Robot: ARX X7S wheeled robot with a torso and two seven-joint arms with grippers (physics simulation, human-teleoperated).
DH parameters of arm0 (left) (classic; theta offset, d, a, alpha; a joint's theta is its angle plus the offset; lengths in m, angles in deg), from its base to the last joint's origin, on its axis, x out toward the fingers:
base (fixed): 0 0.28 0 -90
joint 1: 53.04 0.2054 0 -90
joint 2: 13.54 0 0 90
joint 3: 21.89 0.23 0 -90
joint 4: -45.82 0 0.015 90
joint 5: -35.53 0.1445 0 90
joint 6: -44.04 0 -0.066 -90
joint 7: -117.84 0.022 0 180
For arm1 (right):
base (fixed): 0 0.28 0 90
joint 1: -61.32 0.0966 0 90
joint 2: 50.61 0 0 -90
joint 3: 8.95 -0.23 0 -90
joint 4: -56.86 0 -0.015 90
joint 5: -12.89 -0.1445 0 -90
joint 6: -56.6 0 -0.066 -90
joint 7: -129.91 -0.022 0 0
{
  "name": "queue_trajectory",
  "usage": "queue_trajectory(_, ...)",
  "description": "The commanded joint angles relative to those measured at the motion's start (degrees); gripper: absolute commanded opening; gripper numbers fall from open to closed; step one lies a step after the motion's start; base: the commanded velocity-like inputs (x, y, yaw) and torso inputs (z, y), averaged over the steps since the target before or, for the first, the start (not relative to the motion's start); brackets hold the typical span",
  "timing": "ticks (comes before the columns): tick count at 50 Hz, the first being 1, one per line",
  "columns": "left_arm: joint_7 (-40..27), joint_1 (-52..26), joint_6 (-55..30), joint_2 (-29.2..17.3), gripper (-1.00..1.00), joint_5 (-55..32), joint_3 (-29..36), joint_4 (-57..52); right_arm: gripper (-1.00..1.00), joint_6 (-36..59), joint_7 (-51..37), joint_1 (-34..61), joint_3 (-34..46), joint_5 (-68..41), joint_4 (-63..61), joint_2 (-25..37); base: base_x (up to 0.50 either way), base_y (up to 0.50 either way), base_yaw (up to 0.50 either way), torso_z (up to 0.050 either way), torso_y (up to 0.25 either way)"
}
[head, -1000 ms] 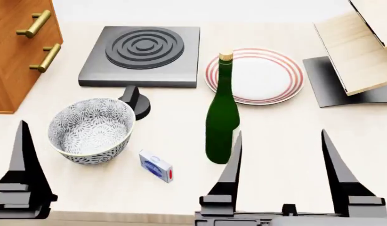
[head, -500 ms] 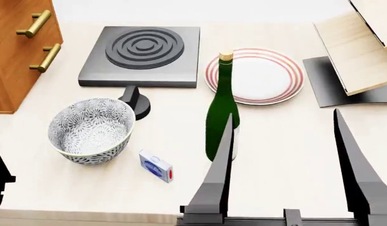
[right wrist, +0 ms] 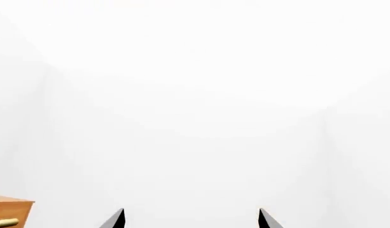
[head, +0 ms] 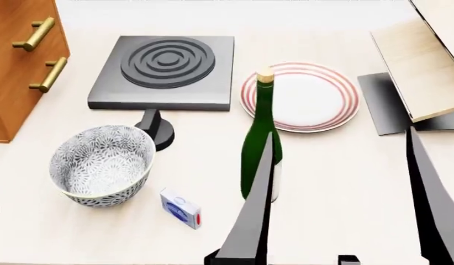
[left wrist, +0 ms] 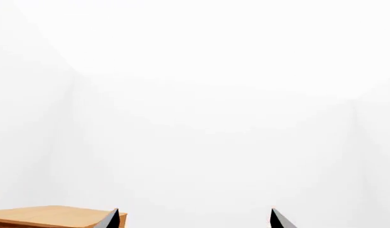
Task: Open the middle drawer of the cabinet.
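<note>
The orange-brown cabinet (head: pixel 17 72) stands at the table's far left, its front turned toward the stove. Two brass bar handles (head: pixel 34 34) (head: pixel 48 74) show on shut drawer fronts; I cannot tell which belongs to the middle drawer. My right gripper (head: pixel 341 132) is open and empty, raised near the table's front, far right of the cabinet. In its wrist view (right wrist: pixel 190 211) only the fingertips show, with a cabinet corner (right wrist: pixel 11 209) at the edge. The left gripper (left wrist: pixel 193 213) is open and empty, with the cabinet's top (left wrist: pixel 56 216) beside one fingertip. The head view shows only a dark sliver of it at the left edge.
A black stove plate (head: pixel 164 69) with its knob (head: pixel 157 130) lies right of the cabinet. A patterned bowl (head: pixel 101 163), a small blue box (head: pixel 180 208) and a green bottle (head: pixel 260 138) stand nearer. A red-rimmed plate (head: pixel 301 96) and a pale wood rack (head: pixel 422 66) are at the right.
The left gripper has slid out of the head view at the left. The right gripper has risen and looms larger. The whole scene sits slightly lower in the head view.
</note>
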Motion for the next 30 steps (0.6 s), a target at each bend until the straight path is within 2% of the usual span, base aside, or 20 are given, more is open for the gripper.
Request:
queue_trajectory(1, -0.9, 0.7, 2.7, -1.3, 1.0, 0.2, 1.0, -0.5, 1.0, -3.9, 0.6, -1.1, -0.3, 0.9, 0.0, -0.6, 0.5, 0.0, 0.0, 0.0, 0.0)
queue_trajectory(30, -3.8, 0.6, 4.7, -4.1, 1.0, -0.6, 2.5, -0.1, 1.0, -4.0, 0.6, -1.0, -0.2, 1.5, 0.0, -0.6, 0.5, 0.0, 0.0, 0.0, 0.0)
